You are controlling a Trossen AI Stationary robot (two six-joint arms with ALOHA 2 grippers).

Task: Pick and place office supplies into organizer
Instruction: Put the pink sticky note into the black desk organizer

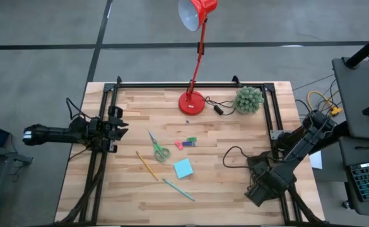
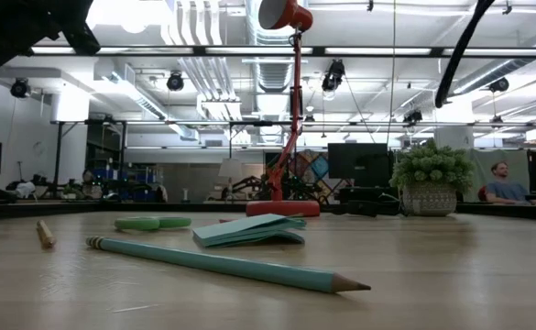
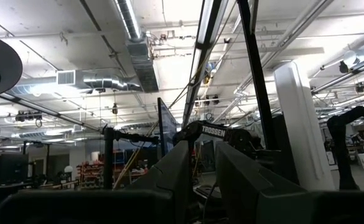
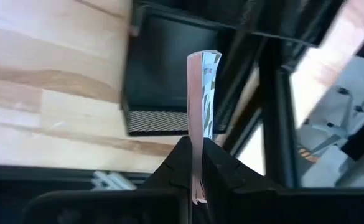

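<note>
The right pincer [image 4: 196,163] is clamped on a thin pinkish card-like piece [image 4: 203,93], edge-on, and in the high view sits at the lower right, over the organizer [image 1: 262,170] at the worktop's [image 1: 127,189] right edge. Judging by this, the placing step is in hand: lower the piece into a compartment and release. The left pincer [image 3: 200,180], fingers slightly apart and holding nothing, waits at the left edge.

**Bystanders on and around the bench**

A red desk lamp [image 1: 194,75] stands on its round base at the far edge of the wooden bench [image 1: 127,189], its shade leaning out past that edge. Beside it sits a green fuzzy plant [image 1: 248,99] in a pale pot. A black cable [image 1: 233,153] loops across the boards. A laptop [image 1: 368,183] rests off to the right, and a seated person [image 2: 500,183] shows in the room behind.
</note>
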